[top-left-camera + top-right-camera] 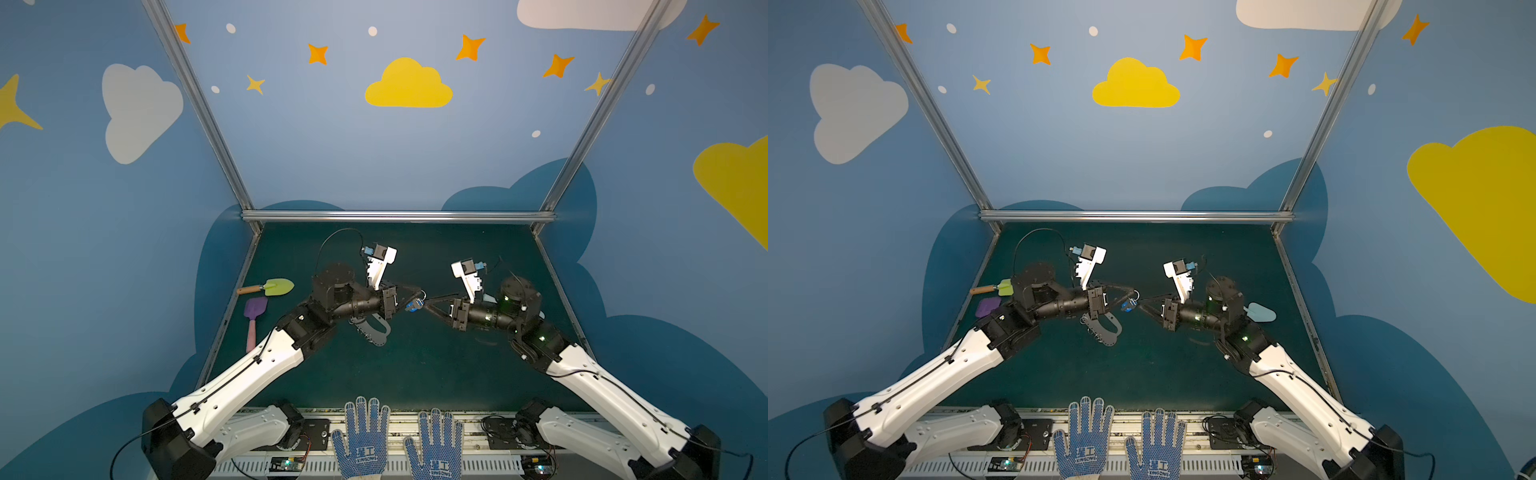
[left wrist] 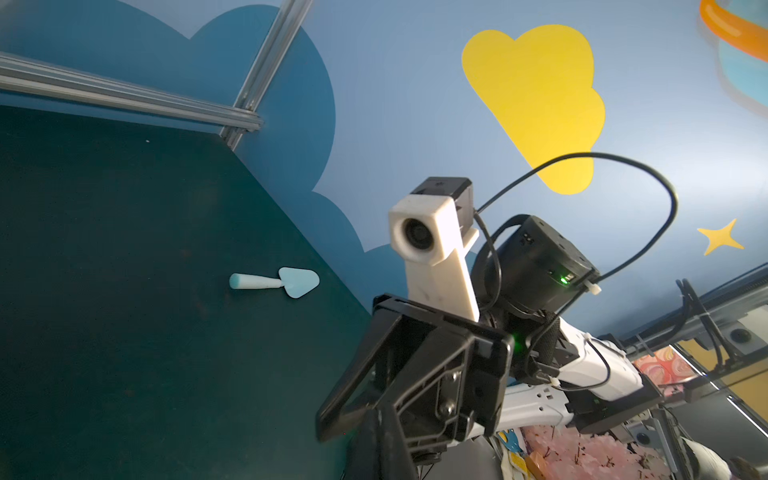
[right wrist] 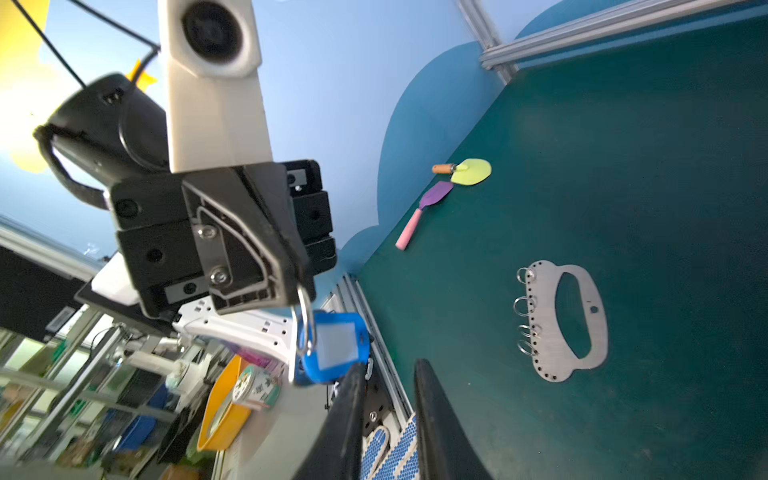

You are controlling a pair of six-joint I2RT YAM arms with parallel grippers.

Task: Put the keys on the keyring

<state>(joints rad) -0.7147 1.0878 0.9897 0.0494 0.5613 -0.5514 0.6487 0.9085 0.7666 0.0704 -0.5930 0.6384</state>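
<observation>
Gloves [image 1: 365,436] at front edge; left tool [image 1: 420,293] holds keys [image 1: 412,306] above open mat [image 1: 415,374].

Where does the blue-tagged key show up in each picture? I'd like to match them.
In a top view: the keys, mid-picture, up-right of the keyring.
In a top view: the keys also mid-picture, same side of the keyring.
Left wrist: not in it.
Right wrist: the keys hang near the camera; the keyring lies farther off on the table.
Landmark: the grey keyring.
</observation>
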